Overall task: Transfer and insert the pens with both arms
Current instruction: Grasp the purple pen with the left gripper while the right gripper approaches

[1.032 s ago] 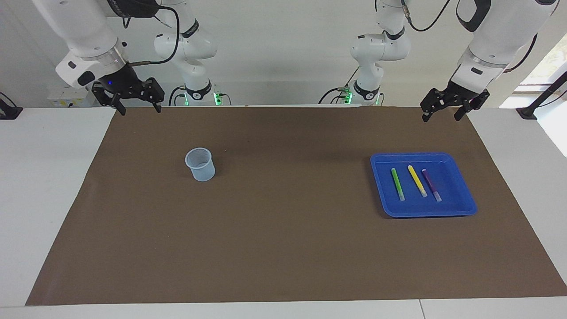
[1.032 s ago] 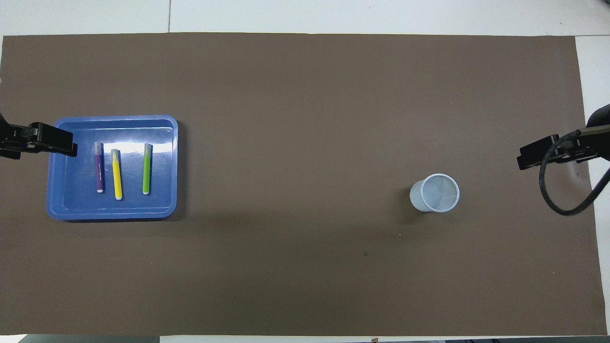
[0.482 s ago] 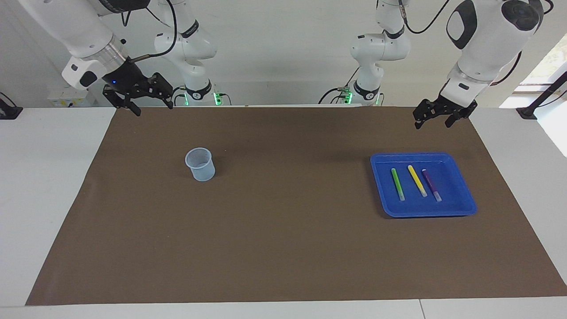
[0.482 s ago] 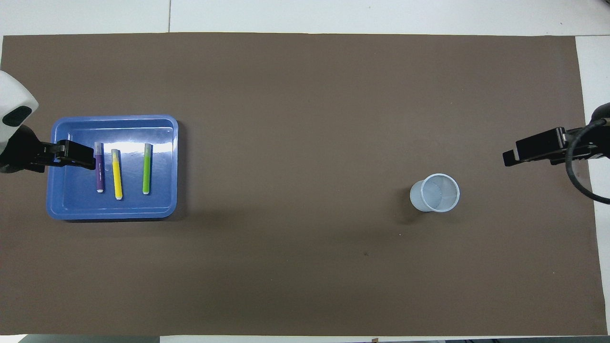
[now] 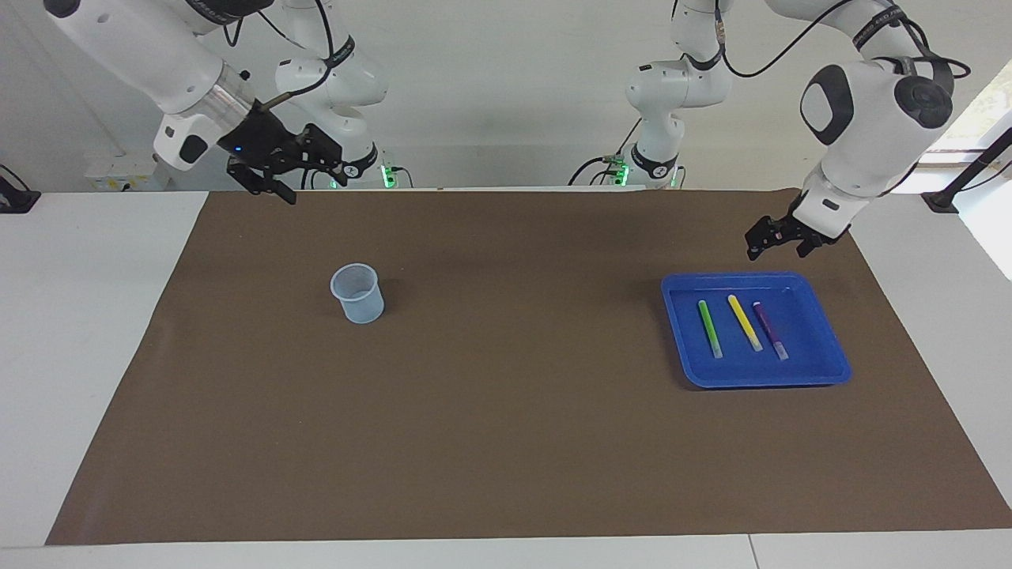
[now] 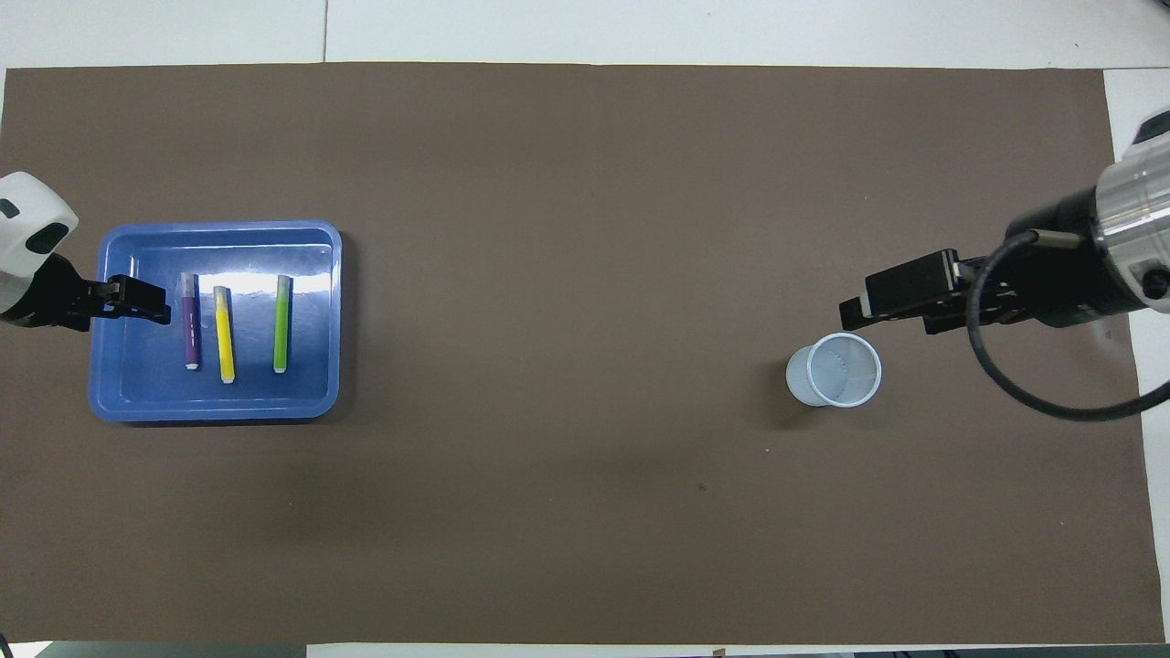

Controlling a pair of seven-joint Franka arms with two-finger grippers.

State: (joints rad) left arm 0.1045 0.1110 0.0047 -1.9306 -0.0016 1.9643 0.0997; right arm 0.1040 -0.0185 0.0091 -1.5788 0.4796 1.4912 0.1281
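three pens are lying side by side in a blue tray [image 5: 834, 367] toward the left arm's end of the table: the green pen [image 5: 709, 328], the yellow pen [image 5: 744, 322] and the purple pen [image 5: 769, 329]. they're not touching each other, and the yellow one is sitting between the other two. in the overhead view they're looking almost parallel, with the green pen [image 6: 281, 323] set a bit more apart from the yellow pen [image 6: 224, 334] than the purple pen [image 6: 190, 320] is, while the facing view is showing them slightly fanned.

the left gripper [image 5: 776, 244] is hanging in the air with its fingers spread apart and nothing between them. the facing view is showing it raised above the brown mat [image 5: 506, 442] just at the robot-side edge of the tray, clear of everything. from overhead the left gripper [image 6: 137, 303] is overlapping the tray's edge right beside the purple pen, which is making it look closer than it really is.

a pale translucent cup [image 5: 358, 294] is standing upright on the mat toward the right arm's end, well apart from the tray. the right gripper [image 5: 304, 179] is also gaping open and empty, up high over the mat's robot-side edge in the facing view. overhead, the right gripper [image 6: 859, 311] is looking like it's nearly at the cup [image 6: 834, 369] rim, but the facing view is showing it well above it.
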